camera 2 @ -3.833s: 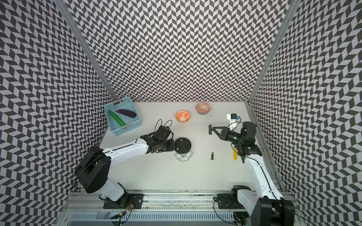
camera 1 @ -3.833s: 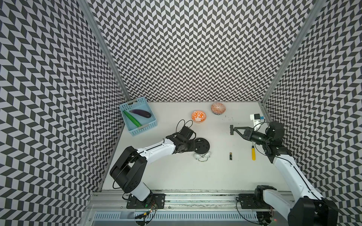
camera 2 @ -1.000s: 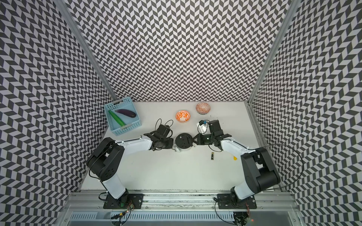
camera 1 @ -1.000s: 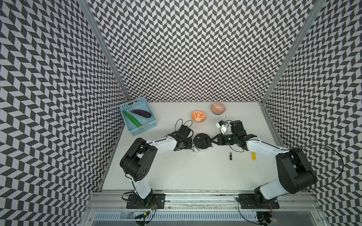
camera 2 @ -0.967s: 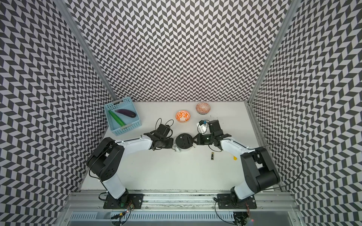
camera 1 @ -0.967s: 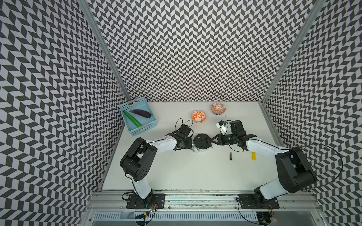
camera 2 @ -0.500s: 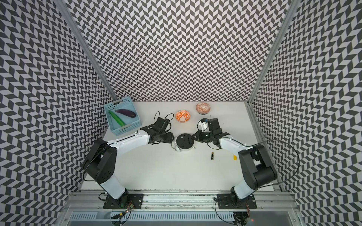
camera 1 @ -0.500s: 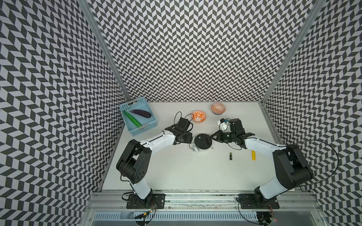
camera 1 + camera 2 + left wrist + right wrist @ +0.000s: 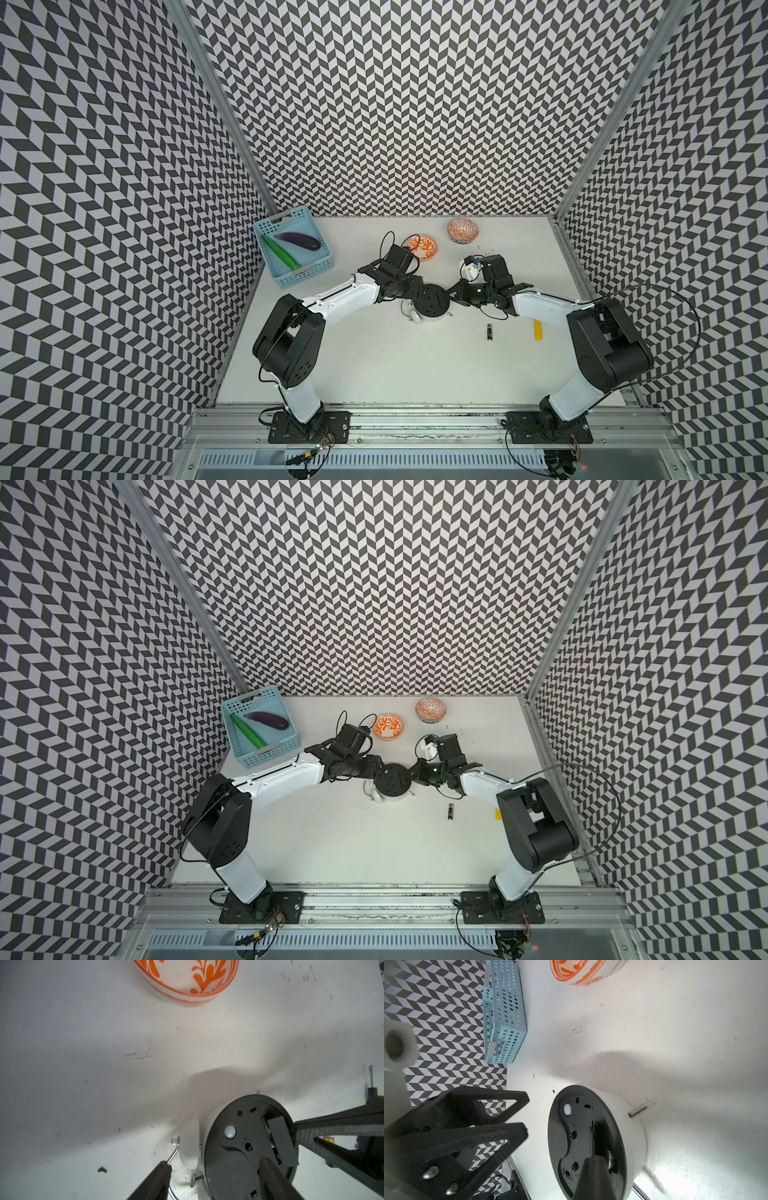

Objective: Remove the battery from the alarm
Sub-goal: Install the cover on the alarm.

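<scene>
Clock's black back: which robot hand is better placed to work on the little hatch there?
Right. The shut right hand has its tips at the grey hatch flap on the round white alarm clock's black back. The open left hand straddles the white bell side, away from it.

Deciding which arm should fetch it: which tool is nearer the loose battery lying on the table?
Right. The right tool is at the edge of the alarm that faces the battery. The left tool is at the alarm's opposite edge, farther away.
</scene>
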